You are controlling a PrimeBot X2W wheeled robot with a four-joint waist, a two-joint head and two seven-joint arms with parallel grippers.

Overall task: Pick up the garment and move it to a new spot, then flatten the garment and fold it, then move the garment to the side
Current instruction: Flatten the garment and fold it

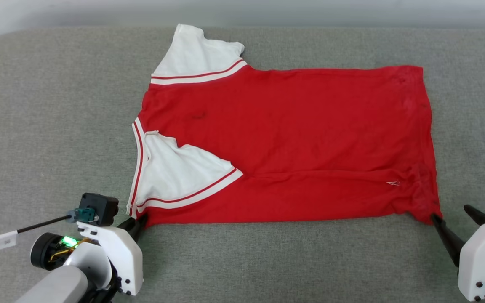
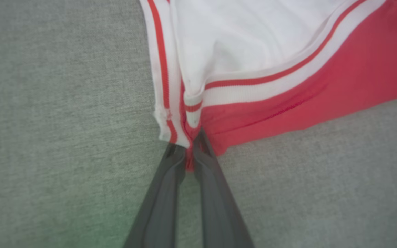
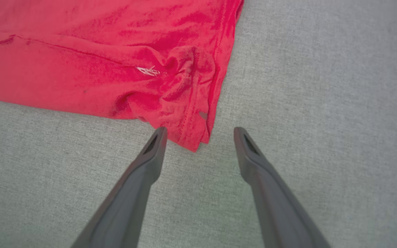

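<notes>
head view: garment laid flat; left gripper pinches btm-left corner, right gripper spread at btm right; fold & side move tbd.

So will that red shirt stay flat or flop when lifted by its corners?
Probably floppy: the garment lies in soft wrinkles and bunches at the hem corner by the open right gripper. It looks thin and light, since the left gripper pinches its corner between closed fingertips. Pushed across the grey surface, it would likely crease, not slide.
</notes>
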